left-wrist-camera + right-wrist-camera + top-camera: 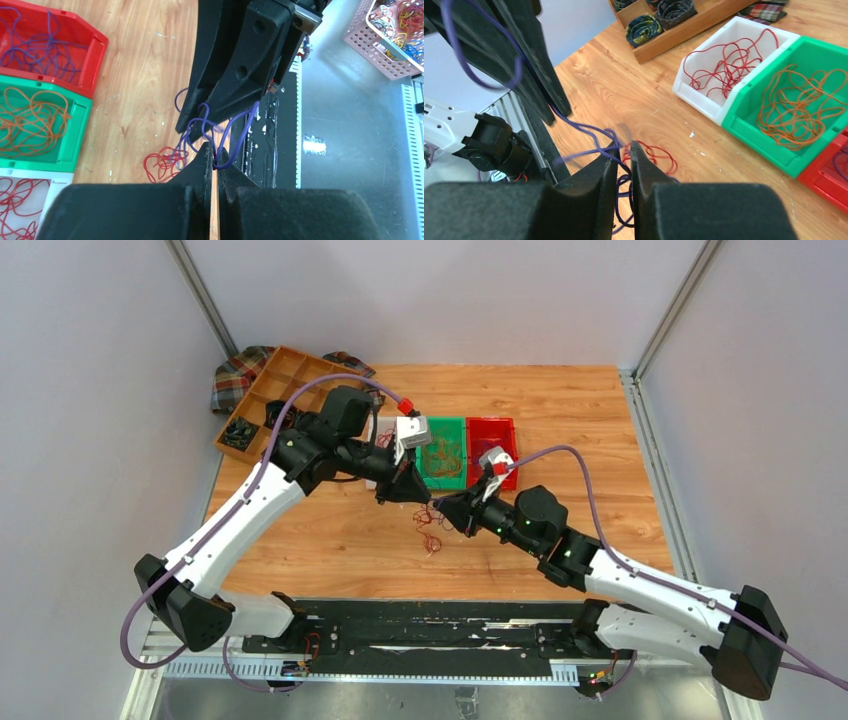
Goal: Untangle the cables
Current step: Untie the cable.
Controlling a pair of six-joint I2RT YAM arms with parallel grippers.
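Mid-separation at frame centre: purple strand (pixel 235 127) of the cables (pixel 430 525) pinched in tight-pressed left pincer (pixel 215 152) — right pincer (pixel 624 147) nearly closed around it, grip unclear. Probably needed next: slow pull away from red loops (pixel 160 167).

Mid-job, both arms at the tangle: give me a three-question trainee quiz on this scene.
1. True or false: the left pincer is shut on a purple cable.
2. Which bin holds the sorted purple cables? A white, B green, C red.
3. Fill in: the green bin holds ___ cables.
Key: 1 true; 2 C, the red bin; 3 orange cables.
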